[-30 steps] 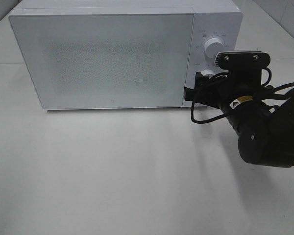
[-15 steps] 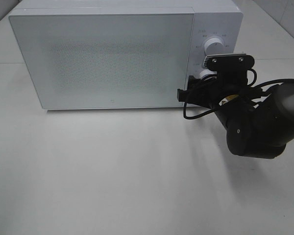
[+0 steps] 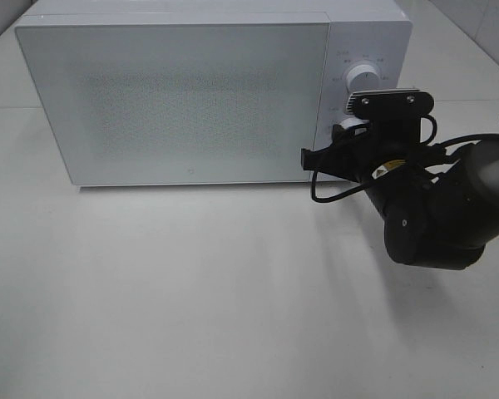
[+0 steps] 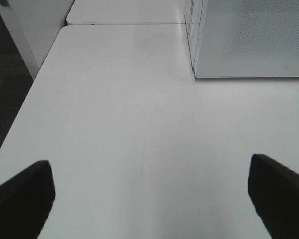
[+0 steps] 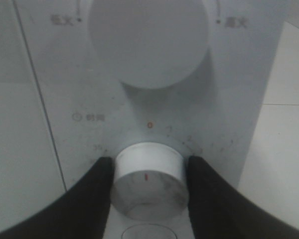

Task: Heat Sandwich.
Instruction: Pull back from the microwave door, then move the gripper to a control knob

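The right end effector (image 5: 149,162) has its two dark fingers (image 5: 97,186) narrowed onto the lower dial (image 5: 148,181) of the microwave (image 3: 191,100), one on each flank and seemingly touching it, so it looks like a grip rather than a hover. The step in hand is judged to be setting the timer. To do it well, the wrist should turn about the dial's own axis and not swing sideways, squeeze only hard enough that the pads do not slip on the smooth white rim, and avoid pushing inward, which could slide the oven back along the worktop (image 4: 114,124). The red mark (image 5: 146,177) on the dial face sits under the orange zero (image 5: 150,125), so the turn appears not yet begun; that mark is what to watch against the printed scale. The upper dial (image 5: 148,40) sits just above and should be left alone. The left end effector (image 4: 149,172) hangs wide and holds nothing, over bare worktop near the oven's left corner. The sandwich shows in no view; with the door (image 3: 175,100) closed, it is presumably inside. Only the right wrist view shows the finger contact and the scale; the high view hides both behind the arm's camera mount (image 3: 391,104), yet alone shows the whole oven and its closed door.
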